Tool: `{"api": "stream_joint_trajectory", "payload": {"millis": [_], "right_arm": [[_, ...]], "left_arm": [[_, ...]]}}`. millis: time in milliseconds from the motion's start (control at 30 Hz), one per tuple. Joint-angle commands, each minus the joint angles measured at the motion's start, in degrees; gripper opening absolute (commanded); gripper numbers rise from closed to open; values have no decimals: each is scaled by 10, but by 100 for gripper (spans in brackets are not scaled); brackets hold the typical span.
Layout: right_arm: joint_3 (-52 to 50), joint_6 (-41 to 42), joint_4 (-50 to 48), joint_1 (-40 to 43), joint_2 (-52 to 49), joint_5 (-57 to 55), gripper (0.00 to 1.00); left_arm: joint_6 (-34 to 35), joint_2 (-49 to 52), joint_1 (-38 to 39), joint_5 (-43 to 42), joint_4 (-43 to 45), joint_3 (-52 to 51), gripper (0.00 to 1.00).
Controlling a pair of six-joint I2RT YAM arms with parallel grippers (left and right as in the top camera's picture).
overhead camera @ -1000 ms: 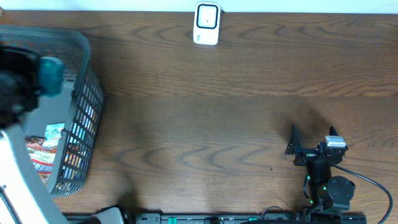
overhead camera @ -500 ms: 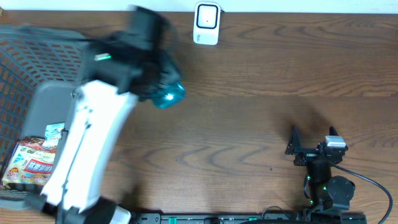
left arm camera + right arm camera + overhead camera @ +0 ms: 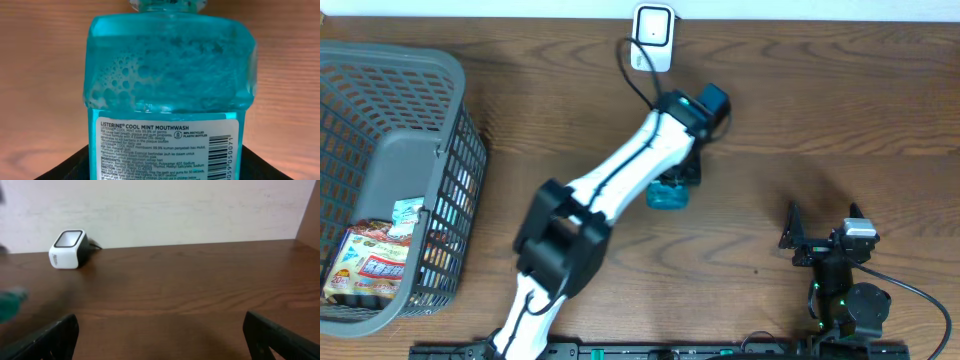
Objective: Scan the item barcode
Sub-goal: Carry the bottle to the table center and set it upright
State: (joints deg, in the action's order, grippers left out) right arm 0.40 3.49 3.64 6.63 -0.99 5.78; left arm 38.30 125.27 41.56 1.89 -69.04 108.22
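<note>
The wooden surface (image 3: 840, 110) shows open wood across its right half. A grey basket (image 3: 460, 180) with packets inside hugs the left edge. The left arm (image 3: 620, 180) reaches diagonally toward the far edge, its left jaws pinching the blue mouthwash bottle (image 3: 668, 195) over the middle of the table. The right jaws are spread wide by the near edge, well apart from the bottle.

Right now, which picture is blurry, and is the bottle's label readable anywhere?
Left wrist view: the mouthwash bottle fills the frame, label sharp and readable. Right wrist view: a teal smear at the left edge, probably that bottle; the white scanner is clear. Overhead view: crisp.
</note>
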Motion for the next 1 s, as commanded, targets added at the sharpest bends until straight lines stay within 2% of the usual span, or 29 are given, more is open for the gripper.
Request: {"api": "stream_joint_trajectory", "payload": {"millis": [0,133,367,433,600,633,867,967], "right_arm": [[-1,7,2,-7,3,2,99],[-1,7,2,-7,3,2,99],[-1,7,2,-7,3,2,99],[-1,7,2,-7,3,2,99],[-1,7,2,-7,3,2,99],[-1,7,2,-7,3,2,99],[-1,7,2,-7,3,2,99],[-1,7,2,-7,3,2,99]], "left_arm": [[-19,29,8,18,26,-1,45],[-14,45,7,18,100,-32,45],[66,46,8,18,171,-77,46],[66,45,8,18,169,-76,54],[34,21,8,18,115,-65,97],[28,14,8,18,106,-62,99],[-68,-109,-1,19,52,-11,98],[-78,-195,-21,74,52,13,98]]}}
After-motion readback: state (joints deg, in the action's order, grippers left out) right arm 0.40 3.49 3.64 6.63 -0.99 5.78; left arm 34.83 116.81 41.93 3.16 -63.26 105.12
